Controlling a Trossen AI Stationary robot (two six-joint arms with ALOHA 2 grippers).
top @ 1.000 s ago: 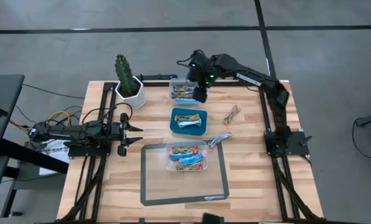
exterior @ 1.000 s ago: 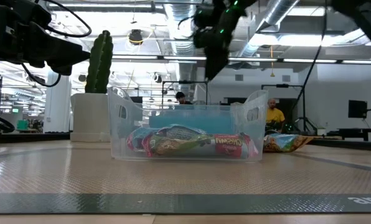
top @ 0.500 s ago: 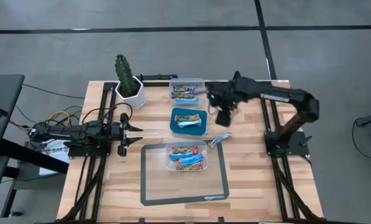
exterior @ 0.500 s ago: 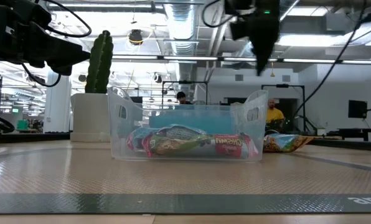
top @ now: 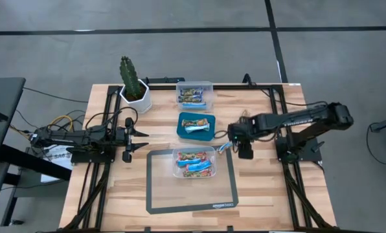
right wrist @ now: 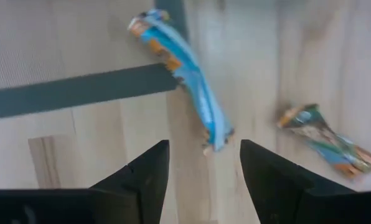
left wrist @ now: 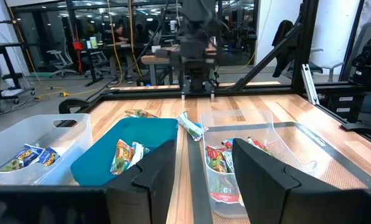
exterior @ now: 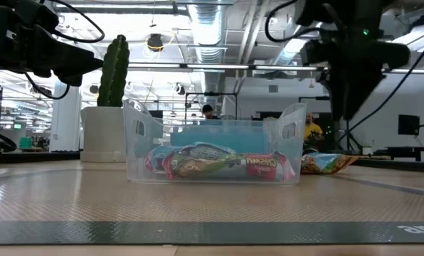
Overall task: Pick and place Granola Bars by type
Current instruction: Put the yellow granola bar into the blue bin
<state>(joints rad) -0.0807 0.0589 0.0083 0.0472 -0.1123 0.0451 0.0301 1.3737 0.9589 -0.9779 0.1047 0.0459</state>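
Wooden desk (top: 258, 188) carries a grey mat (top: 159, 194), and on the mat stands a clear bin (top: 194, 162) of mixed granola bars (top: 194, 162). Just beyond the clear bin sits a blue tray (top: 196, 125) holding two bars, and beyond that a second clear tub (top: 194, 94). Right of the clear bin hovers the right hand (top: 245, 151), fingers apart and empty, above a loose blue bar (top: 228, 145) at the mat's corner. Left of the bin waits the left hand (top: 132, 138), open too.
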